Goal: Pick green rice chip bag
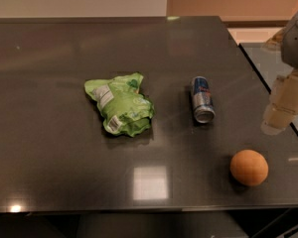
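Observation:
The green rice chip bag (120, 105) lies crumpled on the dark table (49, 148), left of centre, with white label patches and a barcode facing up. The gripper (280, 113) hangs at the far right of the camera view, above the table's right edge, well apart from the bag and holding nothing I can see.
A blue-silver drink can (202, 99) lies on its side right of the bag. An orange ball-shaped fruit (249, 167) sits near the front right corner, below the gripper. A second dark surface (268, 58) adjoins at the right.

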Robot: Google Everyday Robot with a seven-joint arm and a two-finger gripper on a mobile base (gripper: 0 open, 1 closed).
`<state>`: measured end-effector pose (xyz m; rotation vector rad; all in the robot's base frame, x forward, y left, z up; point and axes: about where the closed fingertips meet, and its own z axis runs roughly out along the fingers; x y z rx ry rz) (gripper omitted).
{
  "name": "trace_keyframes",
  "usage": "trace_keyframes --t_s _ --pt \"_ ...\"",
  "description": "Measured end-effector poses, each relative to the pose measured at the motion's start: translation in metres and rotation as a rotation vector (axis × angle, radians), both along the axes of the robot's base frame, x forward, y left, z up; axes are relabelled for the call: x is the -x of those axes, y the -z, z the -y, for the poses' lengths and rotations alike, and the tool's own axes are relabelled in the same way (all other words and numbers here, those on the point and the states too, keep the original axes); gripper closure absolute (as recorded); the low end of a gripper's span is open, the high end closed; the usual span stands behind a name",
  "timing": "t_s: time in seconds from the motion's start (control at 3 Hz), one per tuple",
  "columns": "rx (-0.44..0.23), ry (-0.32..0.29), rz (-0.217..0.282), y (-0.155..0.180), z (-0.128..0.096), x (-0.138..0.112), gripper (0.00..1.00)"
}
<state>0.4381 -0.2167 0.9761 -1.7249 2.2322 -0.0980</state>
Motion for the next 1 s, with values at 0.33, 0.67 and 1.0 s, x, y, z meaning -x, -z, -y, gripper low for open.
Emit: trace_keyframes --t_s 0.33,0.67,1.0 --pt "0.000 0.000 0.000 0.000 0.000 0.000 0.00" --pt "-0.013 -0.019 0.015 -0.004 -0.005 -0.005 0.00" --pt "-0.050 -0.073 0.033 -0.006 -0.026 -0.025 0.00"
